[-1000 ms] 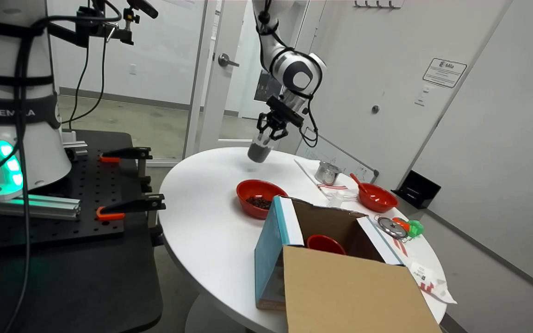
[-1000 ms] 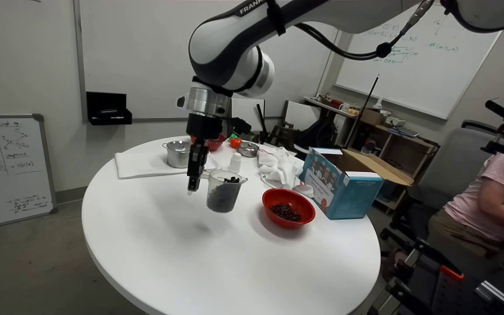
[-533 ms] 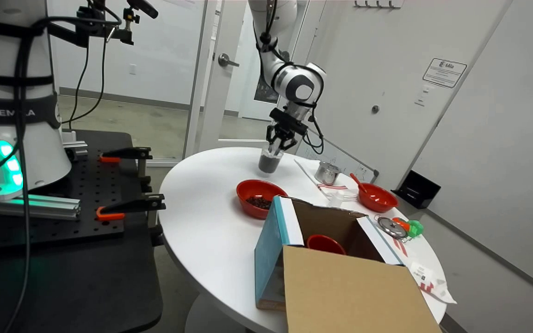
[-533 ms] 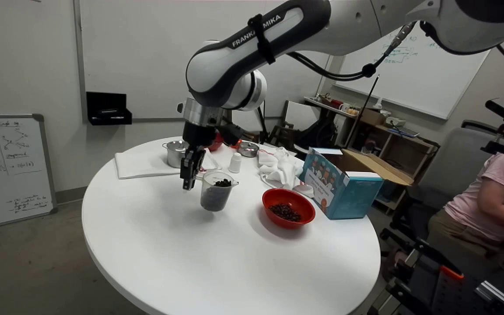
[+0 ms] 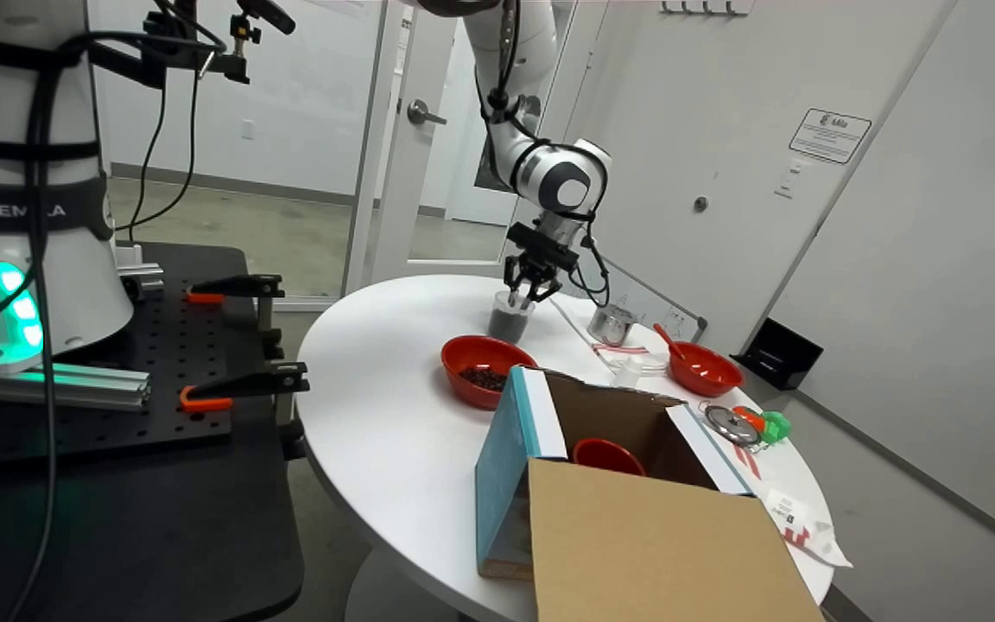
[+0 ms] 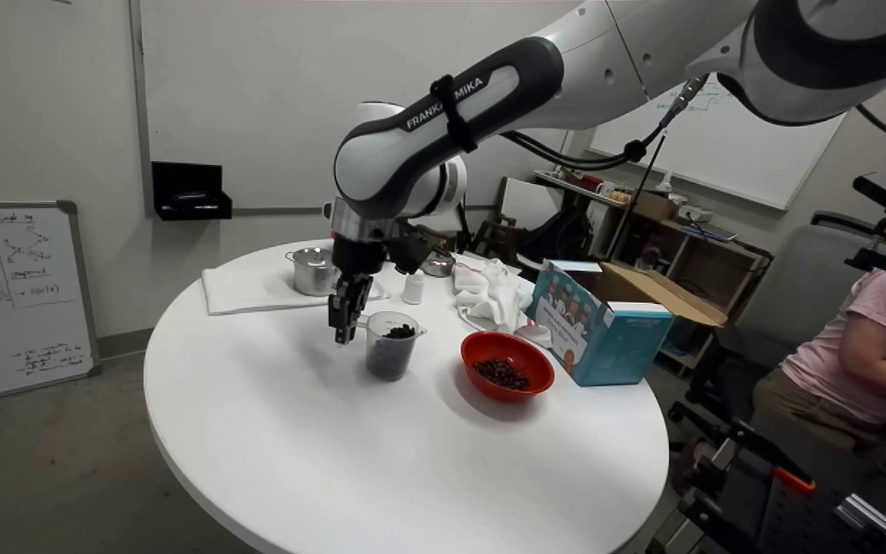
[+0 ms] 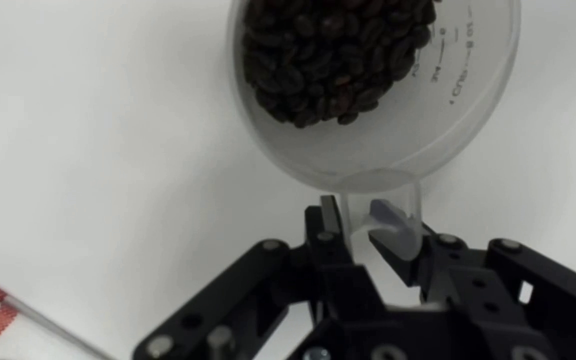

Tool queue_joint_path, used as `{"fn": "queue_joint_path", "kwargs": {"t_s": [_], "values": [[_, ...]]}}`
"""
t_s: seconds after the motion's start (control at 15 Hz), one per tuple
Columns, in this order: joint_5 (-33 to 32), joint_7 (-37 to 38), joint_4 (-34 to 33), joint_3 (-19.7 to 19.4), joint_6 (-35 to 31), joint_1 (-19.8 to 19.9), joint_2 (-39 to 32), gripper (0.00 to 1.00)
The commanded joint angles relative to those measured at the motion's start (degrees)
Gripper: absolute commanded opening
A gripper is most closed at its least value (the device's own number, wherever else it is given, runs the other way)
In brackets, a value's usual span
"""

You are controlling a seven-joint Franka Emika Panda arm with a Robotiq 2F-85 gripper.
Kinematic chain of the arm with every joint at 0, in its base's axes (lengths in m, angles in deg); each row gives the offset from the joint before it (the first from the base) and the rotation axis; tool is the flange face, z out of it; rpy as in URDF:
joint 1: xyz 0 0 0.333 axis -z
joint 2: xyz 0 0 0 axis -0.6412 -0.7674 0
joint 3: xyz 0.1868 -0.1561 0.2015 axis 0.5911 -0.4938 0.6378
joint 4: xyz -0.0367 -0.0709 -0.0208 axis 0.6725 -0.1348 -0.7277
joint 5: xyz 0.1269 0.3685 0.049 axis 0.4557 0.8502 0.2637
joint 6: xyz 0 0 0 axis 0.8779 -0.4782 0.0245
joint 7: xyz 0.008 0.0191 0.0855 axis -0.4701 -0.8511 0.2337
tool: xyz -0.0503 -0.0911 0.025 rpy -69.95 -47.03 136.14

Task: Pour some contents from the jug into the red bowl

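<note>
While one gripper [image 7: 360,222] clasps one jug [image 6: 390,352] by handle [image 7: 379,181], one red bowl [image 6: 518,346] near jug, second bowl [image 5: 709,367] farther; jug clear, dark beans [image 7: 338,60] inside

Jug [image 6: 390,360]: left of bowl [image 6: 516,348] in an exterior view, table [image 6: 428,462] contact unclear; handle [image 7: 383,182] between jaws of gripper [image 7: 357,220]. Bowl: on table. Beans [image 7: 338,55] in both jug and bowl. Box [image 6: 616,352]: right of and behind bowl, 1 vessel [image 5: 603,454] inside. Pot [image 6: 314,275]: on cloth [image 6: 239,291], behind jug to left. Utensil [image 5: 668,340]: in 2nd bowl [image 5: 709,369], behind box in an exterior view.
</note>
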Motion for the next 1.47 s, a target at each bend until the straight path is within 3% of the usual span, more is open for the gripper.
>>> {"fn": "queue_joint_path", "kwargs": {"t_s": [0.0,0.07,0.13,0.6,0.87,1.4], "values": [[-1.8,1.3,-3.5,0.4,1.1,0.3,-2.3,0.12],[-1.8,1.1,-3.7,0.4,1.3,0.3,-2.4,0.49],[-1.8,1.2,-3.6,0.4,1.2,0.3,-2.3,0.50],[-1.7,0.5,-2.4,1.0,1.1,0.6,-1.5,0.98],[-0.5,-1.4,1.2,3.4,2.6,1.9,1.8,1.00],[3.6,-5.0,14.5,9.0,6.9,7.5,14.6,1.00]]}}
